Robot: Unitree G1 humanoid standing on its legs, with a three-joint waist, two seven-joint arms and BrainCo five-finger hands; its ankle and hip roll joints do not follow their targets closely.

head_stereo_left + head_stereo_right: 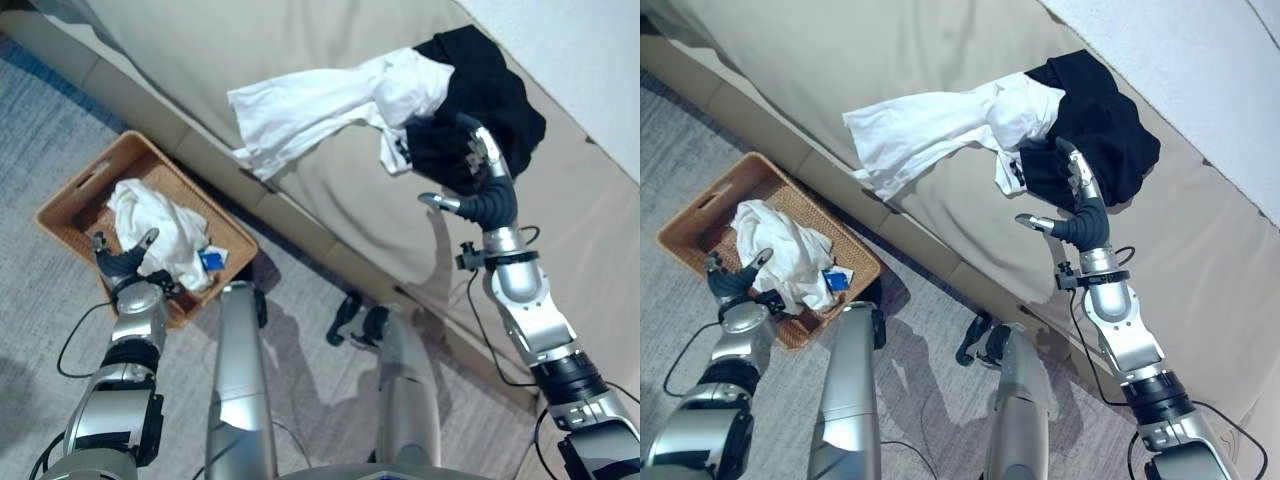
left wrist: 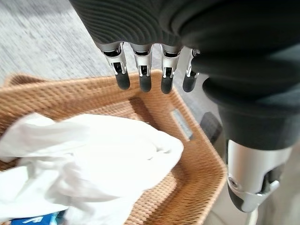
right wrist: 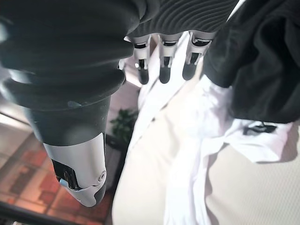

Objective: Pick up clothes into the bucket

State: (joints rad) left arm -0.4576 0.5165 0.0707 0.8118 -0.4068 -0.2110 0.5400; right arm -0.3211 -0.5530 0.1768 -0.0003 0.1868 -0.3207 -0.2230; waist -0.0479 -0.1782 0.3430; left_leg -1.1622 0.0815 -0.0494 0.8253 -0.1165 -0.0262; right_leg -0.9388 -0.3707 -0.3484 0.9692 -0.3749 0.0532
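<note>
With one white garment (image 1: 160, 228) already in the wicker basket (image 1: 75, 195) under the spread, empty left hand (image 1: 122, 262), the right hand (image 1: 478, 175), fingers open, hovered beside the black garment (image 1: 490, 90) and white shirt (image 1: 320, 105) on the sofa (image 1: 350, 200), apparently the next pickup, calling for a firm grasp.

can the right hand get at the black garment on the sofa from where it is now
Probably yes. The right hand is open and hangs just over the edge of the black garment on the sofa, with nothing between them. The white shirt lies beside it, partly tangled in.
</note>
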